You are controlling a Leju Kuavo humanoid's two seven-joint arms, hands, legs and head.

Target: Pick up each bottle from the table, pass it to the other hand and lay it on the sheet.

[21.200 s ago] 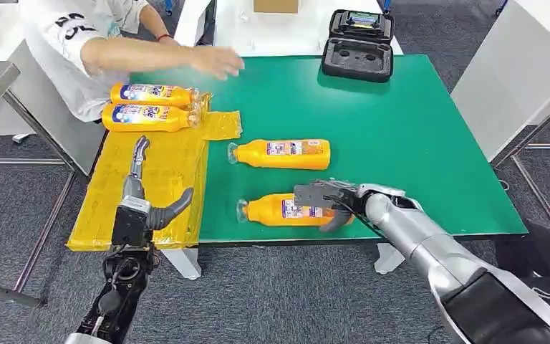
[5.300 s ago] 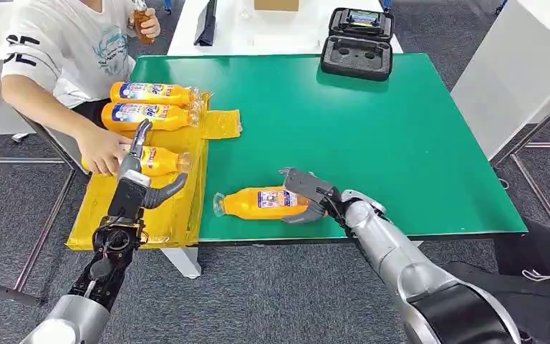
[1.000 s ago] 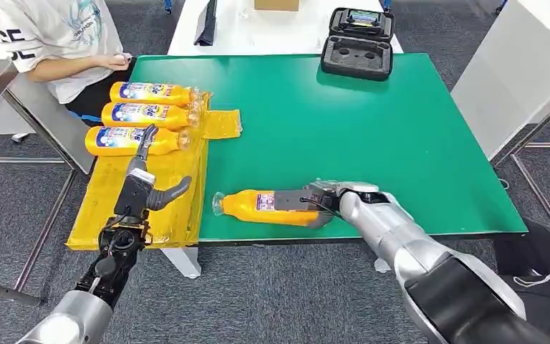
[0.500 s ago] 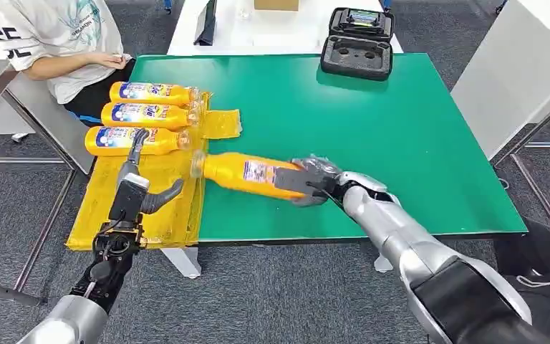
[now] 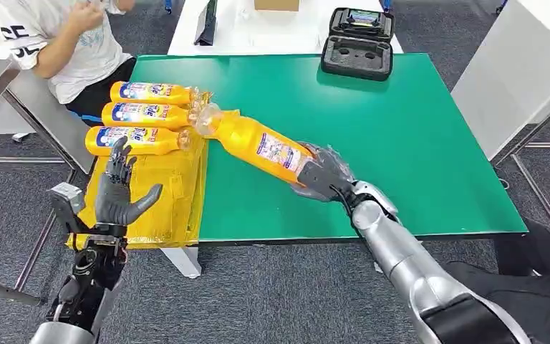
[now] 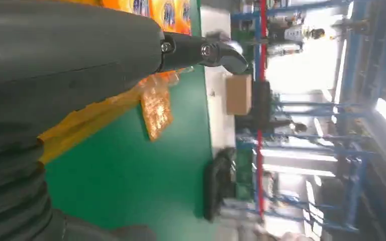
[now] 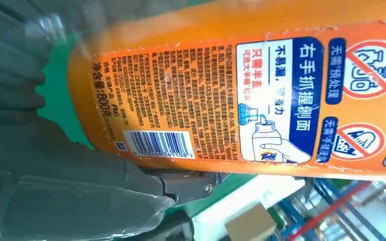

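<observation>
We see two silver, smooth-shelled arms ending in dark grey hands: the left hand [image 5: 118, 192] and the right hand [image 5: 320, 174]. Behind the right fingers a black cable runs along the wrist. Behind the left fingers sits a small grey box (probably the camera). A screw shows beside the thumb [image 7: 181, 185].

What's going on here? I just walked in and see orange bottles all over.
The robot's right hand grips an orange bottle by its base, holding it tilted above the green table, cap towards the yellow sheet. Its left hand is raised and open near the sheet, holding nothing. Three bottles already lie side by side on the sheet. A person sits beyond them.
</observation>
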